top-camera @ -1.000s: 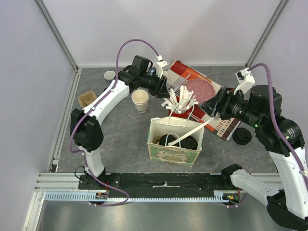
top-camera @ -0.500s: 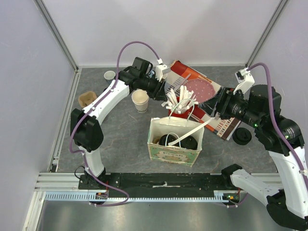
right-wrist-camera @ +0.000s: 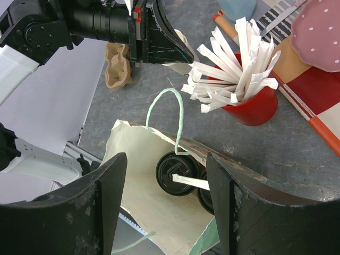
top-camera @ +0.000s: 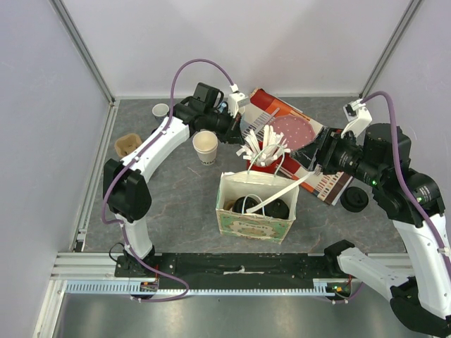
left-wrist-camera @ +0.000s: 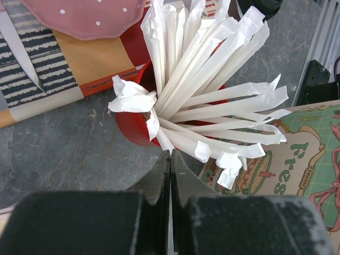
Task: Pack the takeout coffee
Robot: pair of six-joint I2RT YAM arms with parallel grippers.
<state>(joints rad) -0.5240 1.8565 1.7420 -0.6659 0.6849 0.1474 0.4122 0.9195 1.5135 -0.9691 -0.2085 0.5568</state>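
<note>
— Reaching for a straw, by the look of it. The left jaws are clenched at the near tips of the straws (left-wrist-camera: 212, 79) in the red cup (left-wrist-camera: 133, 130), at 12 o'clock from the bag (top-camera: 255, 224). Whether a wrapper is nipped, I cannot tell.
— And the coffee?
— Two lidded cups (top-camera: 246, 205) stand inside the bag. An open cup (top-camera: 205, 146) stands on the tabletop (top-camera: 176, 197) at 10 o'clock from it, and a loose lid (top-camera: 354, 198) lies at 3 o'clock.
— The right jaws?
— Released and empty, at 2 o'clock from the bag, pointed toward it.
— Next?
— I'd judge it should draw one straw out without tipping the red cup, then drop it in the bag. The open cup likely needs that lid.
</note>
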